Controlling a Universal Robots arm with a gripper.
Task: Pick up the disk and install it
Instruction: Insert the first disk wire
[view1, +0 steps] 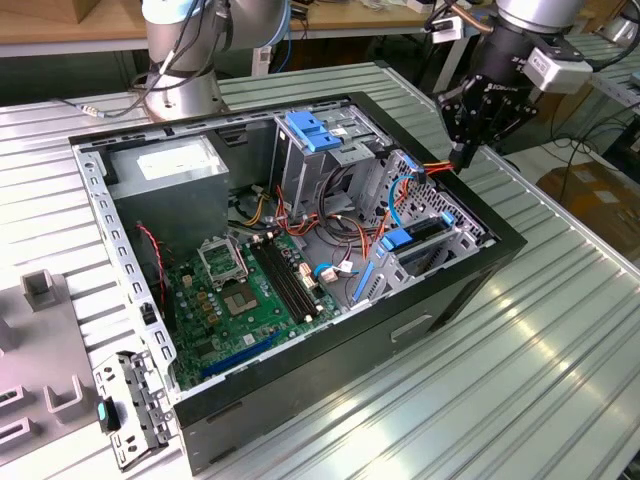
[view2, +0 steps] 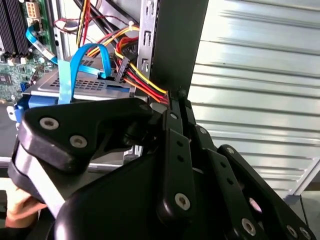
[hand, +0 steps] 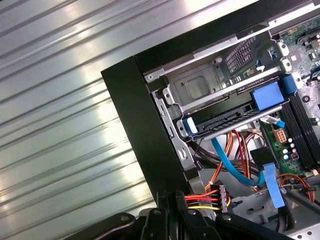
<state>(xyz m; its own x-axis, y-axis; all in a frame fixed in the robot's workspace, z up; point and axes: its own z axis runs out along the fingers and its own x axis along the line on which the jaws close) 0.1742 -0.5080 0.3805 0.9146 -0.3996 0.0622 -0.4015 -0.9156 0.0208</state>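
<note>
Open computer case (view1: 300, 330) lies on its side on the ribbed metal tabletop (view1: 560, 330), side panel off, motherboard (view1: 250, 290) exposed.

The claw (view1: 462, 152) hangs at the case's far corner toward the exterior view's right, its tips just at the black rim, by a bundle of red, orange and yellow power wires (view1: 440, 166). In both wrist views the fingers (view2: 172, 150) meet at that rim with little gap between them: claw closed on the wires. The wire bundle's black connector (hand: 223, 196) sits just beside the fingertips.

The disk (hand: 235, 120) sits inside the drive cage (hand: 200, 85) at the corner of the case, slotted in edge-on, its blue plastic frame end (hand: 189, 125) and a blue tab (hand: 267, 95) showing. In the exterior view it appears as a dark slab with a blue end (view1: 420, 235) in the bay below the claw. In the second wrist view its grey top (view2: 85, 82) lies just beyond the fingers, with a blue flat cable (view2: 75, 65) looping over it.

Grey power-supply box (view1: 165, 165) sits in the opposite corner; a blue latch plate (view1: 315, 130) tops the upper bay.
</note>
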